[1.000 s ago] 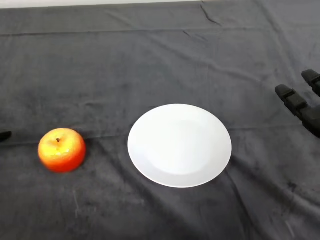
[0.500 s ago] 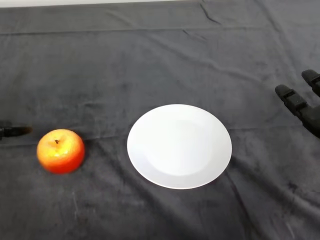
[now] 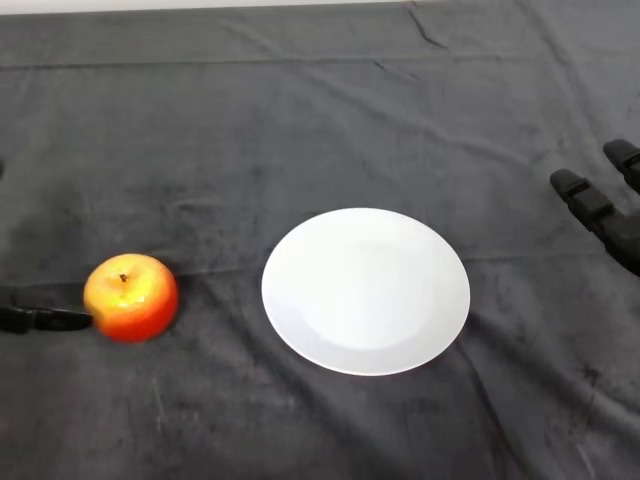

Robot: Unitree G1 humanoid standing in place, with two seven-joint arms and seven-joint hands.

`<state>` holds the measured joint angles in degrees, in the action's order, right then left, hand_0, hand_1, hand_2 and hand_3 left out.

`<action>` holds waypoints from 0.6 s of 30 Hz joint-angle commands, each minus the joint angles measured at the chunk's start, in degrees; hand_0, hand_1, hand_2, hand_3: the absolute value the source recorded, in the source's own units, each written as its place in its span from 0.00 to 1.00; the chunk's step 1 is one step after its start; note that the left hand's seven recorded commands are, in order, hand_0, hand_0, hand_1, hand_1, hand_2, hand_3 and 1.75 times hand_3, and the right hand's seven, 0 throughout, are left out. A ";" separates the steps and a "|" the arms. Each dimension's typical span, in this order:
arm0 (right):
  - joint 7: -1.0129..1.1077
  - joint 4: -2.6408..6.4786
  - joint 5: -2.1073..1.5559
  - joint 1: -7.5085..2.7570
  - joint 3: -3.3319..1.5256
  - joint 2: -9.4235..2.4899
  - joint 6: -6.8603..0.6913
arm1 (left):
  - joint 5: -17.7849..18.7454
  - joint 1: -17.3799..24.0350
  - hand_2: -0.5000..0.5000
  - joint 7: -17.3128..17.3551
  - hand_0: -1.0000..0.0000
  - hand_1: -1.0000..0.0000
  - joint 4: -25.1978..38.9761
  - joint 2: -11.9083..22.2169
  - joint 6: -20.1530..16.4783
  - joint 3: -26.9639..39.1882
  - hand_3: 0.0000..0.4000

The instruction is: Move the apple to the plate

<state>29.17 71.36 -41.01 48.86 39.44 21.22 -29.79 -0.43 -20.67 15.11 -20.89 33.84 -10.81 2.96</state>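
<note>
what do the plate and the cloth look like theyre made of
Plate: looks like glazed ceramic or smooth plastic, plain white with a soft sheen; which one is unclear. Cloth: soft matte fabric, probably velvet or fleece, with creases and brushed streaks.

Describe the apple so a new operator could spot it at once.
Start at the white plate in the middle of the dark cloth. Left of it, apart from it, sits the apple. It is the only round, red-and-yellow thing, with a black robot hand finger at its left side.
</note>
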 commanded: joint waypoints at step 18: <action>0.18 -2.43 0.42 1.02 1.10 1.06 -0.01 | -3.79 -1.86 0.50 1.53 1.00 1.00 -4.51 -4.64 1.28 -7.29 0.00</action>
<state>29.17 71.35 -41.01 48.86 39.44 21.24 -29.79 -3.02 -21.15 16.03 -23.64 29.14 -10.50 -2.62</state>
